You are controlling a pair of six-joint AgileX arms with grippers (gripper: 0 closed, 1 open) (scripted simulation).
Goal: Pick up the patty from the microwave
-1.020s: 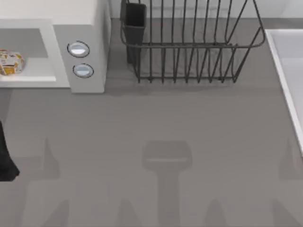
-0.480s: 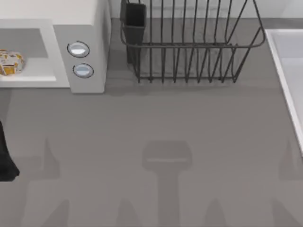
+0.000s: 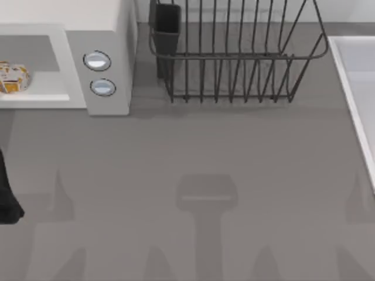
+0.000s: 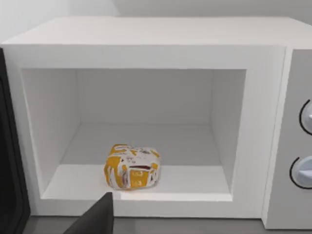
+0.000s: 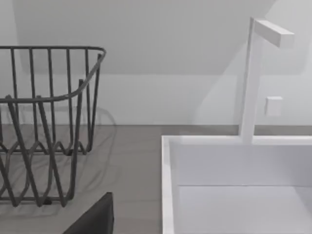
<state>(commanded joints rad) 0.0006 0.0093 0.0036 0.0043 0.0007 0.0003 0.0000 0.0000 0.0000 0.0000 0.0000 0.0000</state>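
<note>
The white microwave (image 3: 105, 35) stands at the table's back left with its cavity open toward the front. The patty (image 3: 13, 77), a mottled orange, tan and white lump, lies on the cavity floor near the front lip. In the left wrist view the microwave (image 4: 146, 34) faces the camera head-on and the patty (image 4: 131, 167) sits a little left of the cavity's middle. A dark tip of my left gripper (image 4: 95, 219) pokes in just below the patty, short of the lip and not touching it. A dark tip of my right gripper (image 5: 95, 217) hangs between the rack and the sink.
A black wire rack (image 3: 234, 58) with a dark cup (image 3: 167, 23) stands right of the microwave. A white sink (image 3: 357, 88) with a tap (image 5: 253, 78) lines the right edge. The black microwave door (image 4: 9, 170) stands open. A black shape (image 3: 7, 196) sits at the left edge.
</note>
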